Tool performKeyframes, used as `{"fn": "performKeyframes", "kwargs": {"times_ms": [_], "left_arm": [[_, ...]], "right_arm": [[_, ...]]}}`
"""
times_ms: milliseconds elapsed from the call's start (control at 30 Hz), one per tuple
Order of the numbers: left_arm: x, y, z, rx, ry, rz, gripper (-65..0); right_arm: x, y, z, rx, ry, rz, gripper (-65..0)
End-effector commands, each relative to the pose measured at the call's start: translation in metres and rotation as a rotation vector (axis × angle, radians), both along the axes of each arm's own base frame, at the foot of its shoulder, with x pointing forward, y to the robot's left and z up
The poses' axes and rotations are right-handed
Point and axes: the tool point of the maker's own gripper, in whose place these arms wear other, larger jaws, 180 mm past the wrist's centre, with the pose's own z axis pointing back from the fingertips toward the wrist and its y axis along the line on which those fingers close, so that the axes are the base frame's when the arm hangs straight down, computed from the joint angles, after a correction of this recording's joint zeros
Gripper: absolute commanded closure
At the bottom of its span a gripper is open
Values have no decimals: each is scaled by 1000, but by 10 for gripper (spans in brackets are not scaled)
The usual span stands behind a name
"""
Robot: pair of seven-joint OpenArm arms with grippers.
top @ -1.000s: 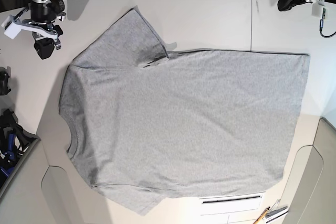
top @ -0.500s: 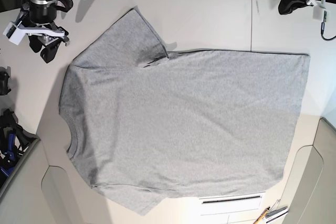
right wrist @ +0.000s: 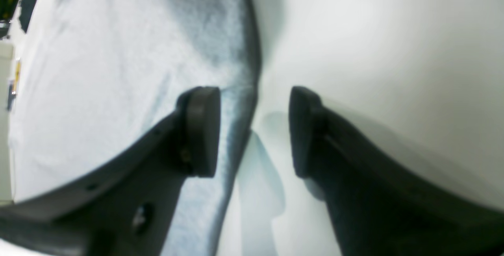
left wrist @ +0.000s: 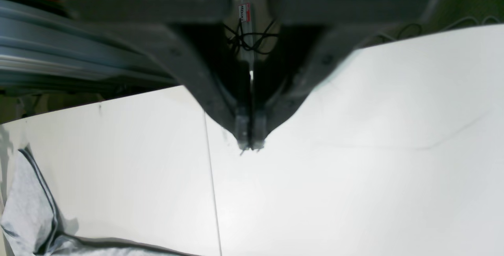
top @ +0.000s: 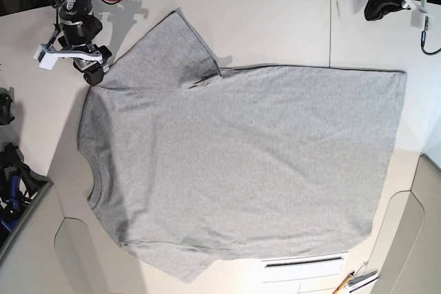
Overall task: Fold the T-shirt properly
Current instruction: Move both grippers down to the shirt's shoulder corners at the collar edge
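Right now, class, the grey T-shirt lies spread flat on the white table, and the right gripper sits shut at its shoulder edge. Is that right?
Not quite. The T-shirt does lie spread flat on the white table, but the right gripper at its shoulder edge is open, not shut: the right wrist view shows its jaws apart, straddling the fabric edge.

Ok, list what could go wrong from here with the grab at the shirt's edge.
1. The right tool is open and straddles the T-shirt hem, one finger over cloth, one over bare table. Closing may pinch only the edge, which could slip out.
2. The left tool is shut over bare table, away from the shirt, so a one-sided lift would likely drag and wrinkle the flat cloth.
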Motion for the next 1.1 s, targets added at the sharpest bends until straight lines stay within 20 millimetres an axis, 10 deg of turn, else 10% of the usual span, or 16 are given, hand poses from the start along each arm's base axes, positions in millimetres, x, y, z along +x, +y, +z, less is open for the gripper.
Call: {"fn": "performKeyframes", "kwargs": {"times_ms": [0, 833, 1000, 1067], "left_arm": [[2, 0, 7, -4, -21, -10, 0], [4, 0, 8, -8, -26, -8, 0], [9, -3, 14, -56, -54, 17, -20], [11, -3, 16, -70, -63, 24, -81]], "right_arm": [[6, -3, 8, -10, -33, -1, -282], [33, 12, -13, 101, -23, 1, -276], [31, 12, -15, 90, -8, 12, -10], [30, 14, -17, 92, 3, 21, 0]]}}
